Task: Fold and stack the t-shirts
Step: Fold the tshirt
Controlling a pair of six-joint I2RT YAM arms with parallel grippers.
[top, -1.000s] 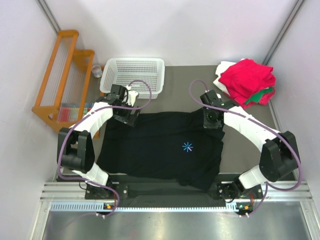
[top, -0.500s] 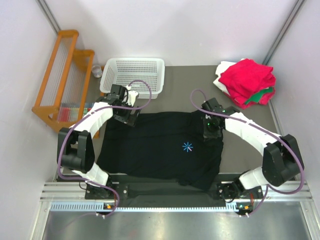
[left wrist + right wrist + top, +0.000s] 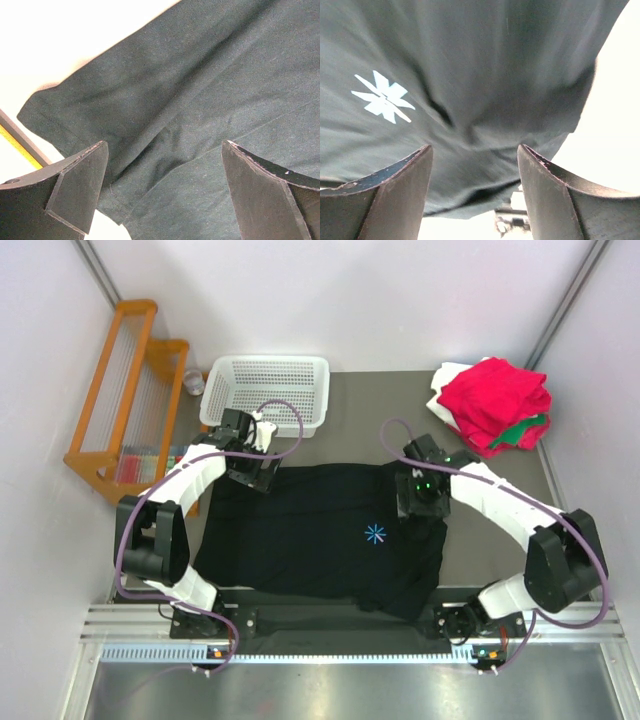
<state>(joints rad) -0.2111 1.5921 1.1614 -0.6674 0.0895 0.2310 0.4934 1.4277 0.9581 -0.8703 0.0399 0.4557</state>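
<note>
white t-shirt [image 3: 441, 400] mostly under red t-shirt [image 3: 495, 390]

One spread black t-shirt [image 3: 300, 540], one red-green-white pile of folded t-shirts [image 3: 495, 400], one white basket [image 3: 268, 361], one orange rack [image 3: 137, 308]

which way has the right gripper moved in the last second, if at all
Yes. In the top view the right gripper has shifted down the picture, farther from the white perforated plastic basket.
</note>
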